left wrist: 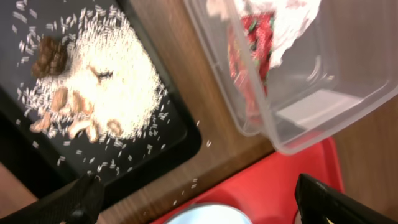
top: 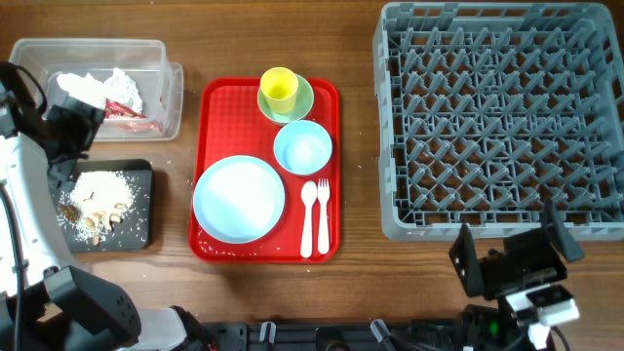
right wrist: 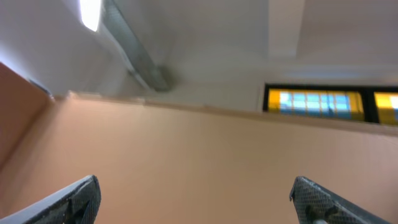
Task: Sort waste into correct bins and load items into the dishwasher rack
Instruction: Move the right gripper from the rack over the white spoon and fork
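Observation:
The clear tub (top: 168, 90) at the back left holds white napkins (top: 97, 88) and a red wrapper (top: 125, 109). The black tray (top: 141, 171) in front of it holds food scraps (top: 97, 195). The light blue plate (top: 239, 198), light blue bowl (top: 302, 147), white spoon (top: 308, 219) and fork (top: 323, 214) lie on the red tray (top: 214, 117). The yellow cup (top: 279, 88) stands in the pale green bowl (top: 304, 105). The grey rack (top: 390, 127) is at the right. My left gripper (top: 70, 136) is open and empty above the tub and black tray. My right gripper (top: 512, 249) is open, empty and pointing upward.
The left wrist view shows the black tray (left wrist: 180, 134) with scraps (left wrist: 106, 87), the tub (left wrist: 323, 93) with the wrapper (left wrist: 249, 43), loose crumbs on the wood, the red tray (left wrist: 267, 186) and the plate's edge (left wrist: 205, 214). The right wrist view shows only wall and ceiling.

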